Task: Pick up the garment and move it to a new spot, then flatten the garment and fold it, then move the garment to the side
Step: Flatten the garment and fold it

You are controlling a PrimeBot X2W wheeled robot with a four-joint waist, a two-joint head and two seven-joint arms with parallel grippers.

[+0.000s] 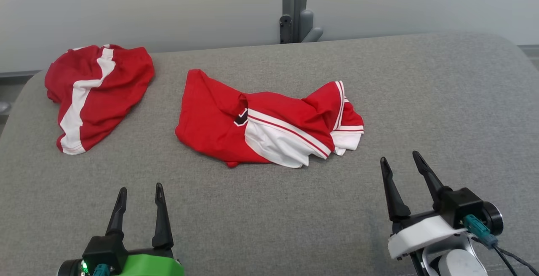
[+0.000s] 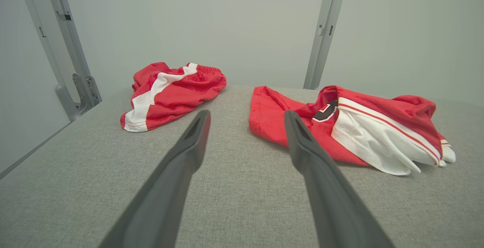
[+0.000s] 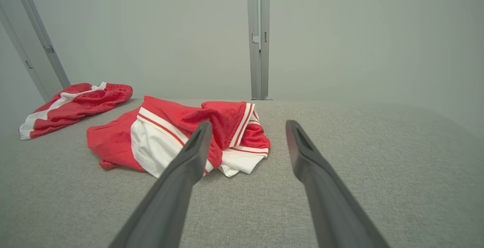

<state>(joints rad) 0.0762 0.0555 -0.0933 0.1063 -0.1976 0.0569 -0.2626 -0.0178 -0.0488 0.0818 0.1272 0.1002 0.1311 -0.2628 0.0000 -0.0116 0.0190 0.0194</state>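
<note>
Work surface: a grey fabric-covered pad (image 1: 421, 99) with rounded far corners. A pale wall stands behind it, and a grey metal post (image 1: 294, 6) rises at the middle of the far edge.

Task item: a red shirt (image 1: 261, 124) with white panels and red-and-white striped trim. It lies crumpled near the centre of the pad, roughly midway between the two arms and beyond both sets of fingertips. The left part lies fairly flat and plain red. The right part is bunched into folds, with a white panel turned up toward the near edge. A small dark mark with white edging shows near the middle fold.

Second item: a pair of red shorts (image 1: 99, 95) with a broad white side stripe. It lies loosely folded at the far left of the pad, well apart from the shirt.

Left gripper (image 1: 141, 187): positioned at the lower left of the head view, fingers spread and pointing toward the far edge. It is released and grasps nothing. In the left wrist view, bare pad lies between the fingers.

Right gripper (image 1: 399, 156): positioned at the lower right, near the shirt's right end but apart from it. Its fingers are spread and nothing is between them.
</note>
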